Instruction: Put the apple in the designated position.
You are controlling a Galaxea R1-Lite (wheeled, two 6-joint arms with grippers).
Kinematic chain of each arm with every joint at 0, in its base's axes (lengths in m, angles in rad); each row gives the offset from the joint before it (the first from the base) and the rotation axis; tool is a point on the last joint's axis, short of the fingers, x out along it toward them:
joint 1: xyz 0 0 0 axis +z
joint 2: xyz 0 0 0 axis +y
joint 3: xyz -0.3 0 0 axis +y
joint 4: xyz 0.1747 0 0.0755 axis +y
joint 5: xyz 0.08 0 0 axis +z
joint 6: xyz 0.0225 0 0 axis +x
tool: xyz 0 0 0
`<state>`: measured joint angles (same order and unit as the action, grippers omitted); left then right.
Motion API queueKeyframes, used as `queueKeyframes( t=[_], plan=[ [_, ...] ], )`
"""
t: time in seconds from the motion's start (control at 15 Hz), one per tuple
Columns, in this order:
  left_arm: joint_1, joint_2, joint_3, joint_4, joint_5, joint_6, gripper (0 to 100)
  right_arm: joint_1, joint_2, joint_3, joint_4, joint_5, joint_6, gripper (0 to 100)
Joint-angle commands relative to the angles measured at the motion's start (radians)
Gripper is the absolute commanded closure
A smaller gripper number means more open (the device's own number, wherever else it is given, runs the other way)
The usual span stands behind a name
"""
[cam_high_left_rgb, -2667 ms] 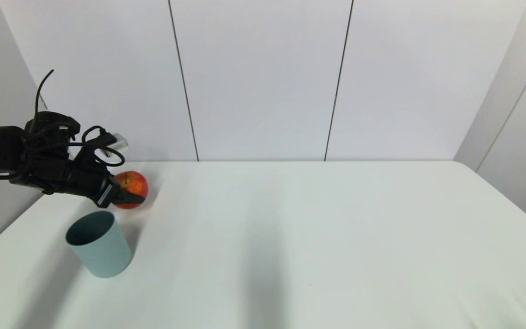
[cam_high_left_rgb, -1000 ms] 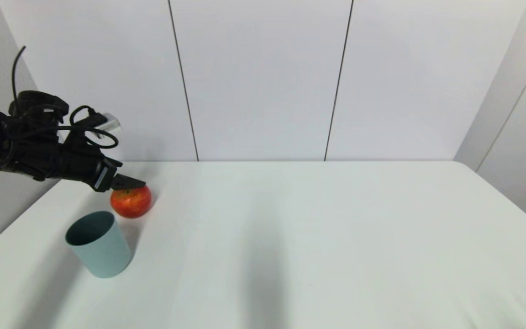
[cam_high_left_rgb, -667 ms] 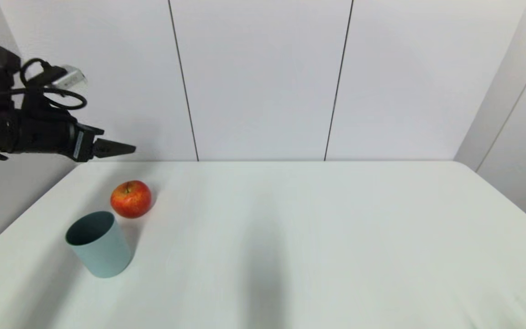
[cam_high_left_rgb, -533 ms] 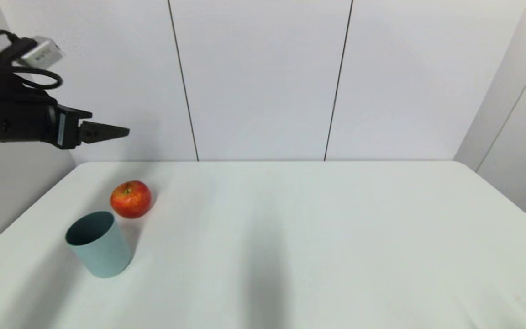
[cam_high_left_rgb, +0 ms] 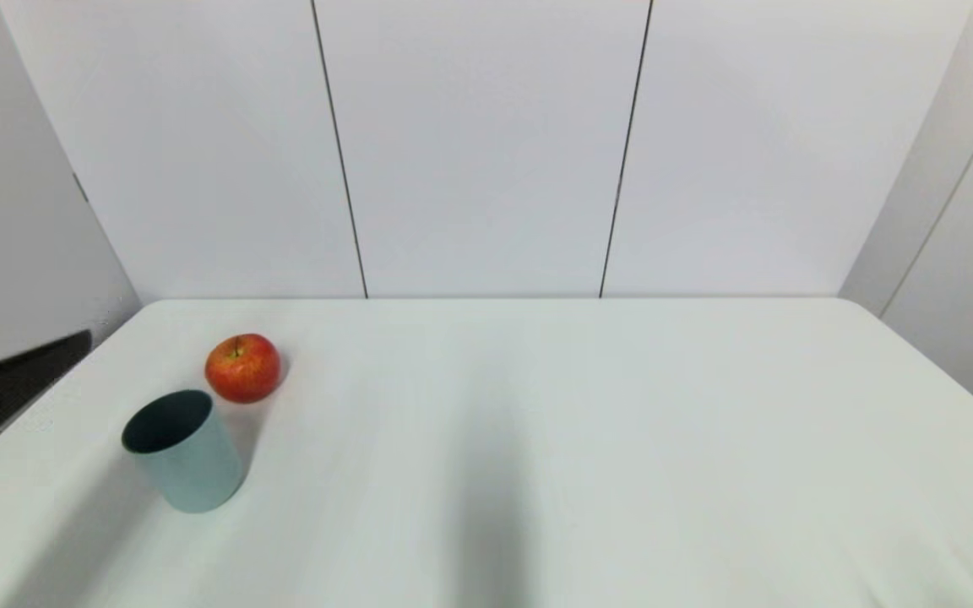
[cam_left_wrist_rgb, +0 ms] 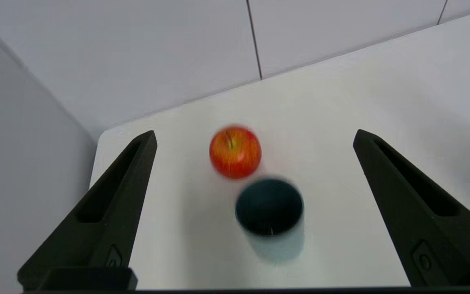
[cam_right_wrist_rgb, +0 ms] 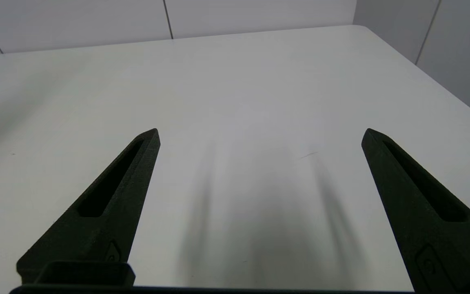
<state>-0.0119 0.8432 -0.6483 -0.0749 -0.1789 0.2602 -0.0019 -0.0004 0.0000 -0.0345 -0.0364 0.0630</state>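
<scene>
Two loose items on the white desk (cam_high_left_rgb: 588, 422): the apple (cam_high_left_rgb: 241, 367), red with yellow-orange flecks, stem up, resting free on the desk surface toward the robot's far left; and a grey-teal cup (cam_high_left_rgb: 184, 450), upright, mouth open and empty, standing just nearer the robot than the apple, close beside it though contact cannot be told. Nothing grips the apple; it sits behind the cup, not in it, and this reads as the designated position, so the placing looks done. Left pincer (cam_left_wrist_rgb: 253, 136): fingers spread wide, holding nothing, well above and short of both items, looking down on them from the robot's side; in the head view only a dark blurred part of that arm shows at the left edge, off the desk. Its height and empty spread suit an arm clear of a released fruit. Right pincer (cam_right_wrist_rgb: 259, 134): fingers likewise spread, empty, hanging over bare desk on the robot's right, away from both items and idle, as the left arm alone serves this corner.
</scene>
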Motion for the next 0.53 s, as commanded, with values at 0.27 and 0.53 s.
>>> queueKeyframes(
  t=[0.27, 0.53],
  plan=[
    [-0.002, -0.681, 0.639, -0.049, 0.05, -0.036, 0, 0.0, 0.0, 0.012, -0.001, 0.0, 0.0, 0],
    [0.01, -0.843, 0.645, 0.079, 0.122, -0.041, 0, 0.0, 0.0, 0.012, -0.001, 0.0, 0.0, 0]
  ],
)
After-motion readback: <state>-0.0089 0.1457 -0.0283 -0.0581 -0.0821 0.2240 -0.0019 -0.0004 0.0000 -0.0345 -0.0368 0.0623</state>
